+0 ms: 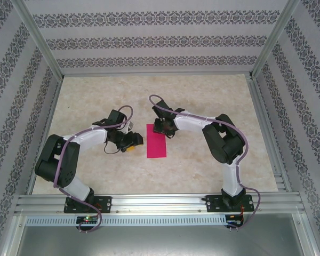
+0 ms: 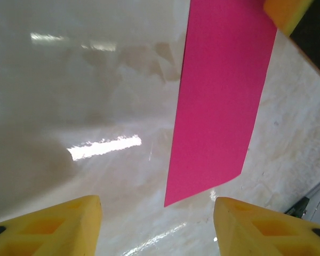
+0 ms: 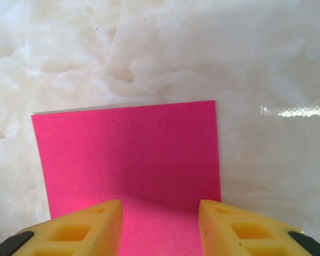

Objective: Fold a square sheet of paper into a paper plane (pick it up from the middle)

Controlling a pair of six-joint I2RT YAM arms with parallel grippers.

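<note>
The scene is enclosed by patterned walls (image 1: 160, 42), and a pale marbled table (image 1: 213, 90) is seen within them. The two arms are bent inward from their bases so that both wrists meet near the table's middle. The paper (image 1: 156, 140) is laid flat there, between the grippers, and is seen as a narrow magenta oblong with its long sides running away from the bases. The left gripper (image 1: 134, 143) is placed just beside the paper's left long edge; in its wrist view, the left gripper (image 2: 157, 205) is held moderately open, with nothing between its yellow fingers, and the paper (image 2: 221, 96) is seen ahead on the glossy top. The right gripper (image 1: 161, 129) is set at the paper's far short end. From its wrist, the right gripper (image 3: 160, 205) is shown part open over the paper (image 3: 128, 149), with nothing pinched; whether the tips touch the paper cannot be told.
</note>
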